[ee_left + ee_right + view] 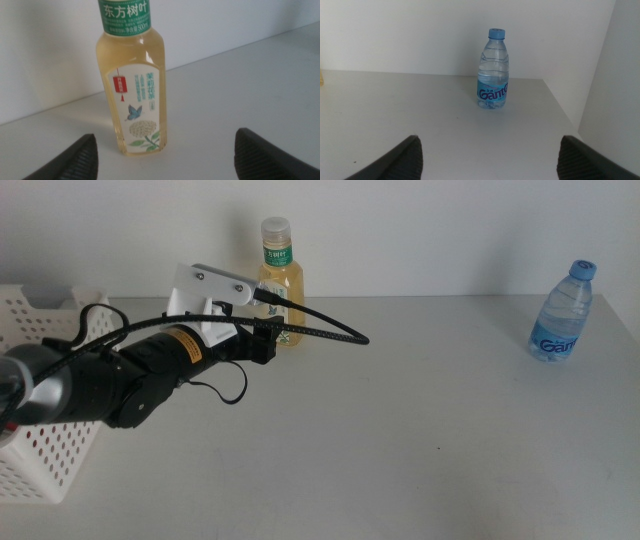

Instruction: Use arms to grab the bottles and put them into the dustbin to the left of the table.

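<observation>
Yellow tea bottle (pixel 281 284): stood upright at the far edge of the table (pixel 420 430), close against the white wall, pale cap on, green label band at the neck and a white panel with a blue butterfly and flowers on the body.

Left gripper (pixel 165 155): carried on the black left arm (pixel 120 375), which reached in over the table from the dustbin side; jaws spread wide, level with the middle or upper part of the tea bottle, which stood ahead of the jaws and nearer one of them, touching neither. A white camera bracket (pixel 205 295) and a black cable (pixel 320 325) rode on the wrist, with a yellow-gold band behind them.

Clear water bottle (pixel 562 313): upright near the far right corner of the table, blue cap and blue label, well apart from the tea bottle.

Right gripper (pixel 487 160): out of the middle view; in its own wrist view the jaws were wide apart and empty, facing the water bottle from a distance.

Dustbin (pixel 40 310): white perforated basket at the table's left edge, partly hidden behind the left arm; contents could not be seen.
</observation>
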Robot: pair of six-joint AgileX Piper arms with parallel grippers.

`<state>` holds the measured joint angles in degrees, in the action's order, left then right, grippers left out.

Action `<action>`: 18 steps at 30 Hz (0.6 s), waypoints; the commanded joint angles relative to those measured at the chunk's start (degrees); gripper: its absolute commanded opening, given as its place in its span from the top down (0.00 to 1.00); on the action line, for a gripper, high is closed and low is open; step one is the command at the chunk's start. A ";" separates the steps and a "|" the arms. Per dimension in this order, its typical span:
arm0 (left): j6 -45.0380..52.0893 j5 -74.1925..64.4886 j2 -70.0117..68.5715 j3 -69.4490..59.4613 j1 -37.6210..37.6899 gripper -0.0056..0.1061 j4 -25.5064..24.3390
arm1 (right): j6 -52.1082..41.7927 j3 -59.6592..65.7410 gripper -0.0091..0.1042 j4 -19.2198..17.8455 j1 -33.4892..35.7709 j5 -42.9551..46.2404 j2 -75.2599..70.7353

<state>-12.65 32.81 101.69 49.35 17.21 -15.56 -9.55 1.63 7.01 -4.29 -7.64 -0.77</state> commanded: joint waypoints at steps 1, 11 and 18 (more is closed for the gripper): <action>-5.82 4.62 0.43 5.71 -1.70 0.11 -6.33 | -0.50 -0.51 0.26 -0.53 -0.34 4.12 -1.24; -13.02 2.65 11.10 19.58 -2.49 0.11 -13.05 | -0.50 -0.51 0.26 -0.53 -0.34 4.12 -1.24; -13.09 2.03 16.81 26.92 -2.49 0.11 -12.93 | -0.50 -0.51 0.26 -0.53 -0.34 4.12 -1.24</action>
<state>-24.80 30.88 120.77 73.10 14.79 -29.50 -9.55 1.63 7.01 -4.29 -7.64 -0.77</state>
